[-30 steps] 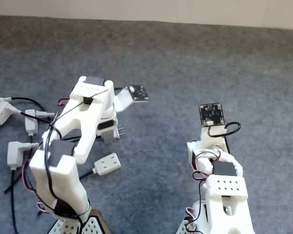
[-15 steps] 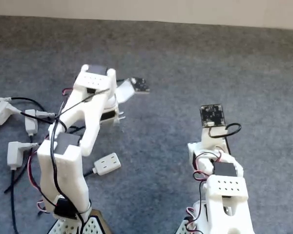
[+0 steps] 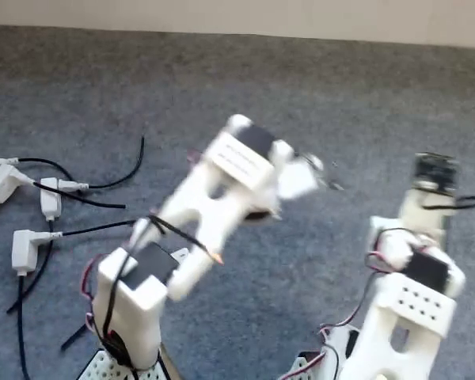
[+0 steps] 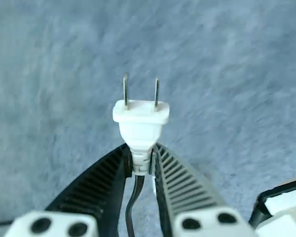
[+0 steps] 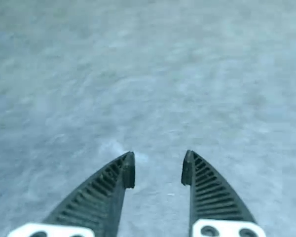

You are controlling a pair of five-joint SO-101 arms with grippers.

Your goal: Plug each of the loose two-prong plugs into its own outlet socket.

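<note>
My left gripper (image 4: 140,150) is shut on the neck of a white two-prong plug (image 4: 140,116), whose prongs point away from me over bare grey carpet. The plug's black cord runs back between the fingers. From above, the left arm stretches toward the middle of the floor, with its gripper (image 3: 305,176) and the plug's prongs (image 3: 332,186) raised. My right gripper (image 5: 158,168) stands open over the carpet with nothing between its fingers. The right arm (image 3: 416,269) stands at the right.
Three white cord ends lie at the far left: one (image 3: 0,178), a second (image 3: 50,198) and a third (image 3: 24,247), with black cords (image 3: 103,204) trailing across the grey carpet (image 3: 222,71). The far and middle carpet is open.
The left arm has swung far to the right with the plug in its gripper, dragging the cord along. The right arm has shifted to the right.
</note>
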